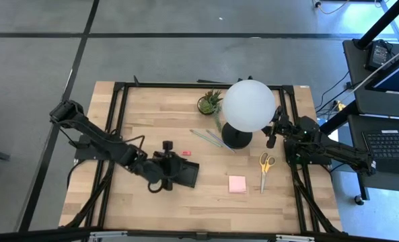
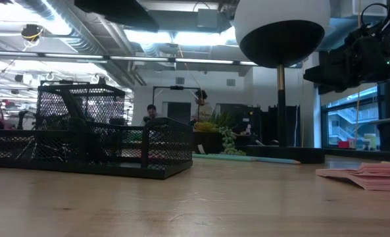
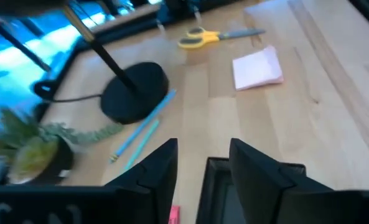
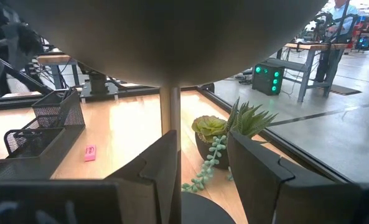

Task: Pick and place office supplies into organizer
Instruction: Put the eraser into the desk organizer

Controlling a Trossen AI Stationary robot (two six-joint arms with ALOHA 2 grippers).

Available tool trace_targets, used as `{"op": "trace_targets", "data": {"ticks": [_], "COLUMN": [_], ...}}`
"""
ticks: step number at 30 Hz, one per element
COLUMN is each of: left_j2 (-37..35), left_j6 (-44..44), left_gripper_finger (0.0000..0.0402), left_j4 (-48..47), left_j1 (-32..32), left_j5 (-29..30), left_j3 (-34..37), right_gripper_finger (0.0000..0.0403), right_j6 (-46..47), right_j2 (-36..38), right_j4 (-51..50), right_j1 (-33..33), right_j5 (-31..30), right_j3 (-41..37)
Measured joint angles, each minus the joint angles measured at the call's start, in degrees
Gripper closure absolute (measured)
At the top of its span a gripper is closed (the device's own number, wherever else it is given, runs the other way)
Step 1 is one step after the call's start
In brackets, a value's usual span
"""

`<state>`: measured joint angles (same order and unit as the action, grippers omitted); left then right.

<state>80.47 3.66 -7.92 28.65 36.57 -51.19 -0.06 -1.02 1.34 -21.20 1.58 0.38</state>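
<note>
High view gives you the left gripper (image 1: 181,166) over the black mesh organizer (image 1: 186,173), jaws parted and empty; the pink eraser (image 1: 185,153) lies just beside it; scissors (image 1: 264,168) and sticky-note pad (image 1: 237,184) lie apart on the table (image 1: 152,114); right gripper (image 1: 273,134) waits beside the lamp (image 1: 247,107), jaws parted, empty.

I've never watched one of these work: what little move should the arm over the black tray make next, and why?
Probably lift the left gripper, jaws apart and empty, off the organizer and swing toward the pink eraser lying close beside it; the sticky-note pad and scissors lie farther off.
</note>
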Motion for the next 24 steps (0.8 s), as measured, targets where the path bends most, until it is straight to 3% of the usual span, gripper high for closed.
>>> {"op": "trace_targets", "data": {"ticks": [4,11,20,24], "left_j2": [0.00,0.00,-0.02,-0.02], "left_j6": [0.02,0.02,-3.19,-8.03], "left_gripper_finger": [0.0246,0.0238,0.0253,0.0257], "left_j4": [-3.72,-7.44,-7.53,-7.37], "left_j1": [-4.85,-13.87,-24.73,-25.95], "left_j5": [-6.88,-9.69,-29.52,-31.42], "left_j3": [-0.01,-0.01,-0.01,-0.01], "right_gripper_finger": [0.0258,0.0258,0.0258,0.0258], "right_j6": [0.00,-0.04,-0.02,-0.11], "right_j2": [0.00,0.00,0.00,0.00], "right_j4": [0.00,0.00,0.00,0.00], "right_j1": [0.01,-0.01,0.01,-0.01], "right_j5": [0.00,0.00,0.00,-0.01], "right_j3": [0.00,-0.02,-0.02,-0.01]}}
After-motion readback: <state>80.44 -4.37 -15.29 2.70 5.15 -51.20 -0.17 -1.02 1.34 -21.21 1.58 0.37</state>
